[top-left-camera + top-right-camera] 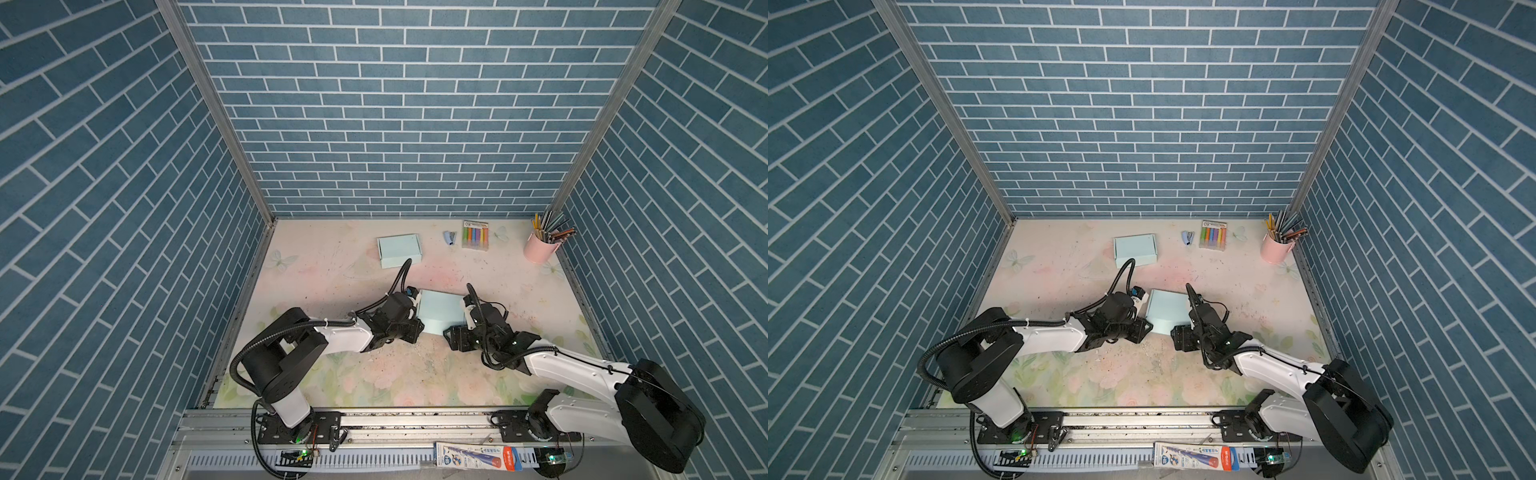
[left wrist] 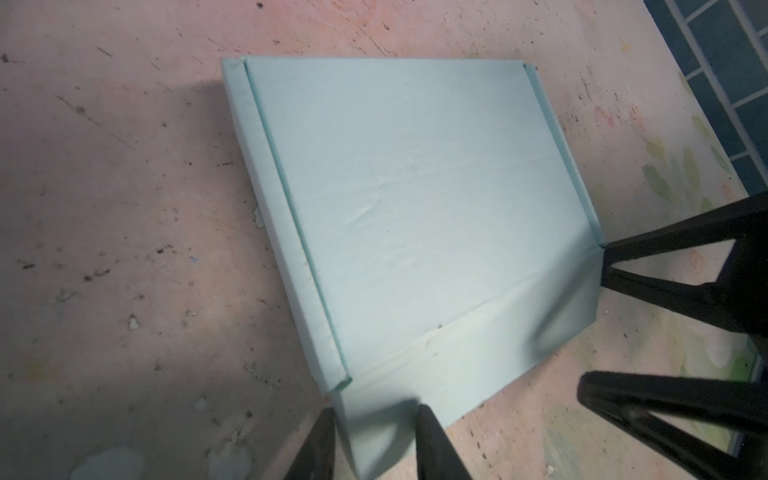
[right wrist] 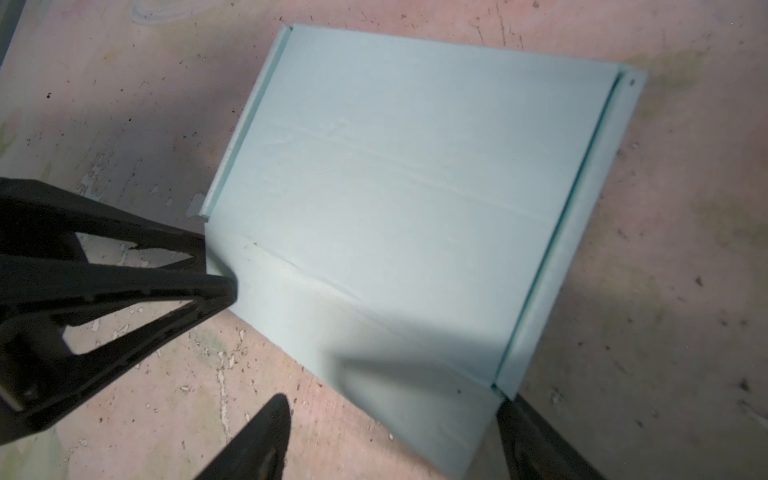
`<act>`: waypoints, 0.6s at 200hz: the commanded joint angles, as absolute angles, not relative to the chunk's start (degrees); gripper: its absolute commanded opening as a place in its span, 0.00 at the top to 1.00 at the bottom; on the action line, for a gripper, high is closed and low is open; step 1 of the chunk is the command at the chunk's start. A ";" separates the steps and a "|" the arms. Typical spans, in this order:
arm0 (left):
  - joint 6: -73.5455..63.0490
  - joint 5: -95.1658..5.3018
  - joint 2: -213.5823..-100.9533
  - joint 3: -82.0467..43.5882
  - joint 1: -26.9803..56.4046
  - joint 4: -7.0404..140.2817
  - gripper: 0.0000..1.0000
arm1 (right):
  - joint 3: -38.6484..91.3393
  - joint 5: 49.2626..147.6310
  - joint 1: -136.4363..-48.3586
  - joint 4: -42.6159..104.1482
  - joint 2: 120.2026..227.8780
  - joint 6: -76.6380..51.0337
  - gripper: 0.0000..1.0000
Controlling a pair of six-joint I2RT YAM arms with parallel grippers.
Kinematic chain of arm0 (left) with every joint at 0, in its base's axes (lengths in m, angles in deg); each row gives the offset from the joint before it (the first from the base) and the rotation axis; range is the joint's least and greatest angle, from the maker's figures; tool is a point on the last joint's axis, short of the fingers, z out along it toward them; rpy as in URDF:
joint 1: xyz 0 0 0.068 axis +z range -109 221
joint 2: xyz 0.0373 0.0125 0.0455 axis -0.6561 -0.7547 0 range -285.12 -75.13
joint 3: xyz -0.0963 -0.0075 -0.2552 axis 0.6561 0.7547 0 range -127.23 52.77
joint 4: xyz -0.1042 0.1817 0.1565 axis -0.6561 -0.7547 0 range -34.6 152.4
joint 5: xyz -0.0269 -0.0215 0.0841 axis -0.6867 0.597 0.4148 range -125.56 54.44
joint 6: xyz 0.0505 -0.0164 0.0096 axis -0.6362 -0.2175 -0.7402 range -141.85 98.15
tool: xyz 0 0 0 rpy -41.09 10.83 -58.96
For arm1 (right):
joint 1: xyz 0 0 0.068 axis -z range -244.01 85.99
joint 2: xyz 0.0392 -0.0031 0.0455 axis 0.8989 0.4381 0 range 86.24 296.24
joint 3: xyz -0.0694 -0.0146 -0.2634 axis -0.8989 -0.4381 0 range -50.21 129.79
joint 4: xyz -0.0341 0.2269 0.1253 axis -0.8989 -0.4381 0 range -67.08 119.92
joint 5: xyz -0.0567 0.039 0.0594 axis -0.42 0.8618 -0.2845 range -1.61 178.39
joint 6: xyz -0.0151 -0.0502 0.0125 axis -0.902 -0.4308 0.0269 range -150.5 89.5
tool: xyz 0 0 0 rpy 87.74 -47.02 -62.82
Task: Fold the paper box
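Left pincer [image 2: 374, 409] bases, paper box [image 2: 415, 199] corner beyond wrist-view edge

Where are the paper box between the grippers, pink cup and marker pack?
paper box [image 1: 439, 309], in a top view, its top panel.
pink cup [image 1: 537, 252], in a top view, its side wall.
marker pack [image 1: 475, 235], in a top view, its middle.

Both top views look steeply down from high at the near edge over the whole table [image 1: 332, 374]; wrist cameras hang close above one shared box [image 2: 415, 187], from opposite sides
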State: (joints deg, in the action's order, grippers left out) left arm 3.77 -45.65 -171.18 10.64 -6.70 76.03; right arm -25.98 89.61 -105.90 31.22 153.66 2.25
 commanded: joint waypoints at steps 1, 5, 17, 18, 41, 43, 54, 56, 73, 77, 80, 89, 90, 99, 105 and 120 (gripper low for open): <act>3.20 -44.82 -172.75 9.81 -6.31 77.25 0.67 | -27.34 88.39 -104.96 29.95 151.44 3.07 0.20; 3.26 -44.91 -172.90 9.79 -6.27 77.35 0.67 | -27.30 88.33 -104.85 29.78 151.23 3.12 0.20; 3.37 -44.96 -172.93 9.88 -6.21 77.73 0.68 | -26.89 86.75 -104.72 28.05 149.87 3.38 0.19; 3.37 -44.96 -172.90 9.88 -6.20 77.75 0.68 | -26.86 86.61 -104.72 27.88 149.69 3.40 0.19; 3.40 -44.55 -172.73 9.79 -6.07 77.95 0.68 | -27.55 84.24 -104.71 27.90 145.17 3.47 0.16; 3.42 -44.49 -172.72 9.79 -6.03 77.91 0.68 | -27.65 84.06 -104.75 28.25 144.72 3.04 0.16; 3.37 -44.15 -172.75 9.70 -6.05 77.95 0.68 | -27.30 83.28 -104.34 28.78 143.60 1.47 0.15; 3.39 -44.10 -172.77 9.70 -6.03 77.98 0.68 | -26.79 83.22 -103.98 28.58 143.60 1.03 0.15; 3.37 -44.22 -172.90 9.40 -6.07 77.96 0.67 | -23.26 84.93 -100.82 27.67 145.28 -2.33 0.13; 3.39 -44.26 -173.01 9.36 -6.09 77.99 0.67 | -22.16 85.74 -99.78 27.69 146.02 -3.37 0.12; 3.37 -44.21 -173.05 9.29 -6.05 78.02 0.67 | -21.44 86.41 -98.99 27.70 146.79 -4.17 0.12; 3.29 -44.24 -173.21 9.15 -6.09 77.91 0.68 | -18.99 88.34 -96.83 28.40 149.29 -6.33 0.12; 3.29 -44.25 -173.26 9.07 -6.05 77.89 0.68 | -18.74 88.54 -96.55 28.54 149.58 -6.59 0.12; 3.29 -44.18 -173.38 8.79 -6.08 77.92 0.67 | -16.11 90.14 -94.77 29.08 152.92 -8.56 0.12; 3.28 -44.14 -173.47 8.70 -6.09 77.96 0.67 | -14.08 90.40 -93.93 28.67 155.15 -9.27 0.12; 3.39 -44.02 -173.49 8.45 -6.04 77.84 0.67 | -9.02 90.52 -92.99 27.25 160.41 -12.30 0.11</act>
State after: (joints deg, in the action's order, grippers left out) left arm 3.77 -45.12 -172.62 9.92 -6.37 77.32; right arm -15.49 88.43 -94.71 28.22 154.03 -5.11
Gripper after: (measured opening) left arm 0.326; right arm 0.883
